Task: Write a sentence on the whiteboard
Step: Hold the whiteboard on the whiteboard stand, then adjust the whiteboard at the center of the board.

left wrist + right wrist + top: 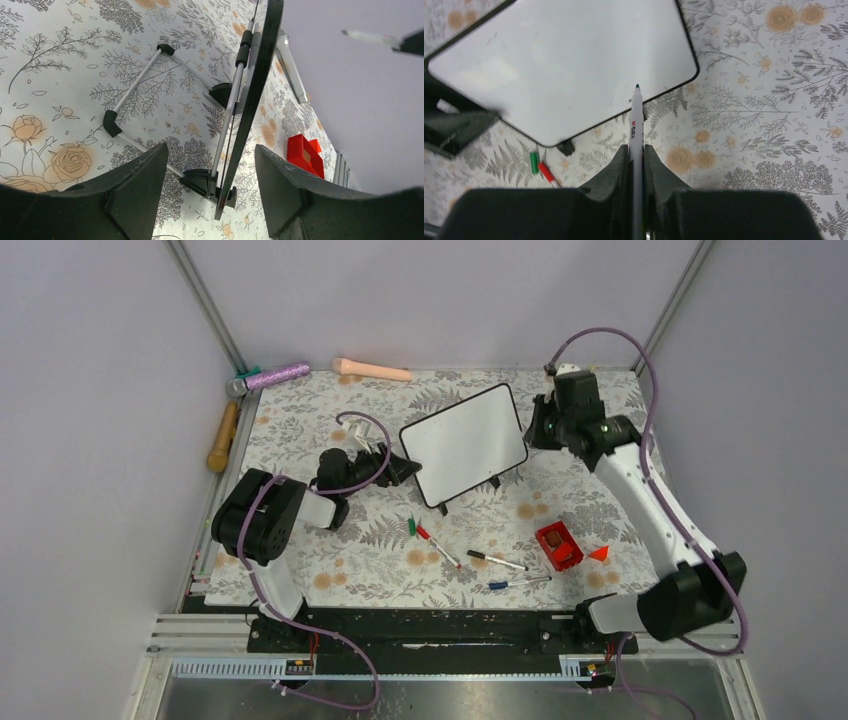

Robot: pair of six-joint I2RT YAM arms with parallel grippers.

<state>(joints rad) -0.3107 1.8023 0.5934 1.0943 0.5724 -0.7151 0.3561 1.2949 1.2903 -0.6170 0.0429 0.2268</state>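
Left pincer [210, 155], jaws apart, straddles the whiteboard's [257, 85] edge at frame centre, gaps on both sides. Right pincer [636, 152] is clamped on a pen [636, 112].

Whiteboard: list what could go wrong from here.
1. The left gripper straddles the board edge with jaws apart; unclamped, the board may slide or tip on its thin stand under pen pressure.
2. The marker in the right gripper points near the board's edge; starting there, a stroke may run off the board.
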